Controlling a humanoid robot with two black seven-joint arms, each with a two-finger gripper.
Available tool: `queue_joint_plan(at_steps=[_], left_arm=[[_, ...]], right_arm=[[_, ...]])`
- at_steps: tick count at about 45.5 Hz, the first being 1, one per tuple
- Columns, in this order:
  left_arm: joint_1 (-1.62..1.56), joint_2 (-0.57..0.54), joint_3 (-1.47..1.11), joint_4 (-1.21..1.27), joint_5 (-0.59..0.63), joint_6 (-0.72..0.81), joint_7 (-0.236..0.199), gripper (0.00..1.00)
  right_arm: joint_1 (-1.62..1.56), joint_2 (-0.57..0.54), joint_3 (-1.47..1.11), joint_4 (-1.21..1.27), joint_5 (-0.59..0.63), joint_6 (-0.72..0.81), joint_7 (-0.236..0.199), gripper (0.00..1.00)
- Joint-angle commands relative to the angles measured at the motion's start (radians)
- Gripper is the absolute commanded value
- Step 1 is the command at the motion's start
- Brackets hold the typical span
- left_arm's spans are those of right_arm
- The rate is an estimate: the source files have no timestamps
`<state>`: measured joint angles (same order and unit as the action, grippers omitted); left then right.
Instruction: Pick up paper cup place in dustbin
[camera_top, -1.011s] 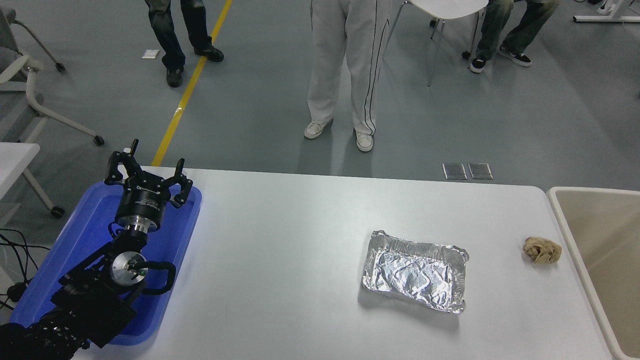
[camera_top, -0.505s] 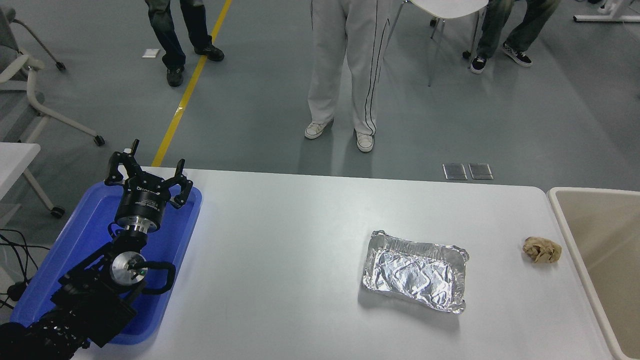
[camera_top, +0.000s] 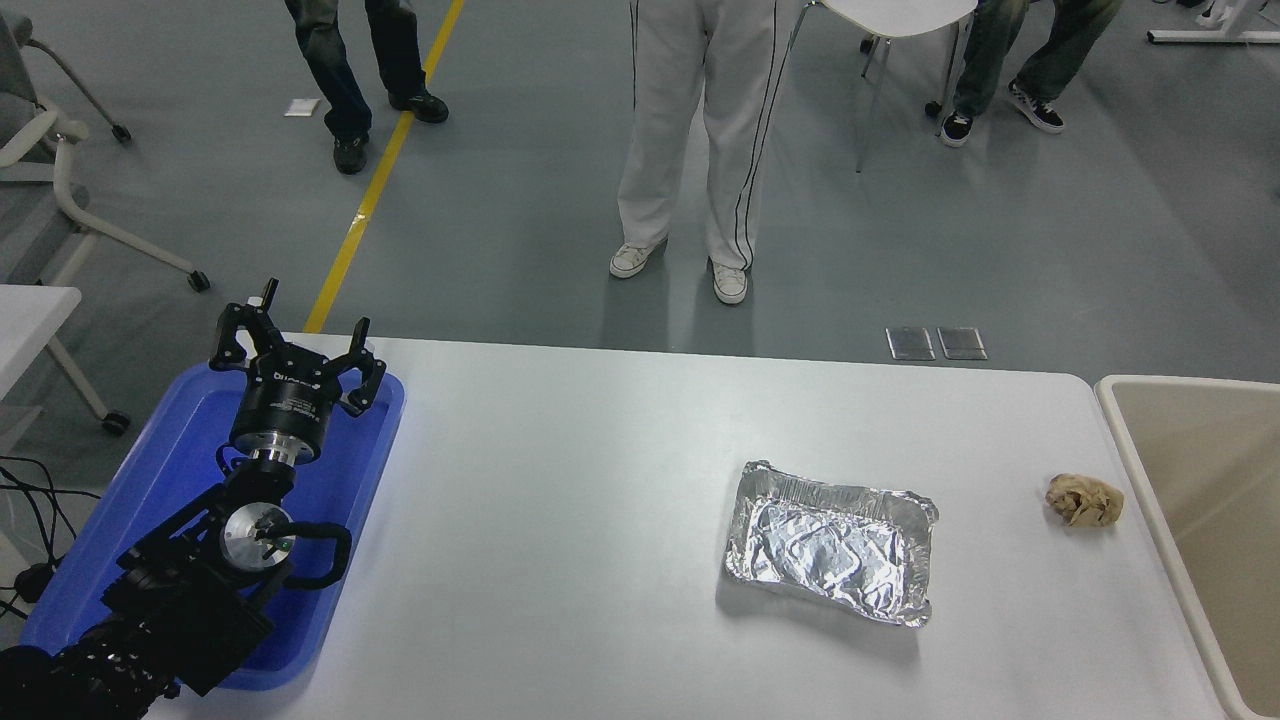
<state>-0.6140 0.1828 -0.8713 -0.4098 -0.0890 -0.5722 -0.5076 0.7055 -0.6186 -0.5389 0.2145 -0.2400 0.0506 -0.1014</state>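
Note:
The paper cup is out of view in the head view. The beige dustbin (camera_top: 1130, 440) stands at the table's right end, cut off by the picture's edge, and the part of its inside that shows is plain. My left gripper (camera_top: 296, 338) is parked at the lower left over the blue tray (camera_top: 180, 440), fingers spread open and empty. My right arm and gripper are out of view.
A crinkled silver foil tray (camera_top: 832, 542) lies right of the table's middle. A crumpled tan paper ball (camera_top: 1084, 499) lies close to the dustbin's rim. People stand and sit beyond the far edge, one in white trousers (camera_top: 690, 130) straight ahead.
The person in white trousers has shifted slightly. My left arm and the things on the table have not moved.

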Motion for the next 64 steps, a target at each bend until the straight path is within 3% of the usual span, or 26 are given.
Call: queue_joint_plan(at_steps=[1, 6, 9, 29, 51, 64], left_arm=[[0.000, 0.000, 0.000, 0.000, 0.000, 0.000, 0.000, 1.00], [0.000, 0.000, 0.000, 0.000, 0.000, 0.000, 0.000, 1.00], [0.000, 0.000, 0.000, 0.000, 0.000, 0.000, 0.001, 1.00], [0.000, 0.000, 0.000, 0.000, 0.000, 0.000, 0.000, 1.00], [-0.001, 0.000, 0.000, -0.001, 0.000, 0.000, 0.001, 1.00], [-0.001, 0.000, 0.000, -0.001, 0.000, 0.000, 0.001, 1.00]], right_arm=[[-0.023, 0.010, 0.010, -0.017, -0.001, -0.020, -0.001, 0.35], [-0.020, 0.008, 0.008, -0.017, -0.001, -0.073, 0.000, 0.80], [-0.021, 0.010, 0.010, -0.014, -0.001, -0.100, 0.000, 0.90], [0.000, -0.006, 0.031, 0.068, -0.004, -0.100, 0.000, 0.92], [0.130, -0.196, -0.013, 0.420, -0.021, -0.095, 0.005, 0.93], [0.362, -0.260, -0.239, 0.669, -0.019, -0.087, 0.006, 0.99]])
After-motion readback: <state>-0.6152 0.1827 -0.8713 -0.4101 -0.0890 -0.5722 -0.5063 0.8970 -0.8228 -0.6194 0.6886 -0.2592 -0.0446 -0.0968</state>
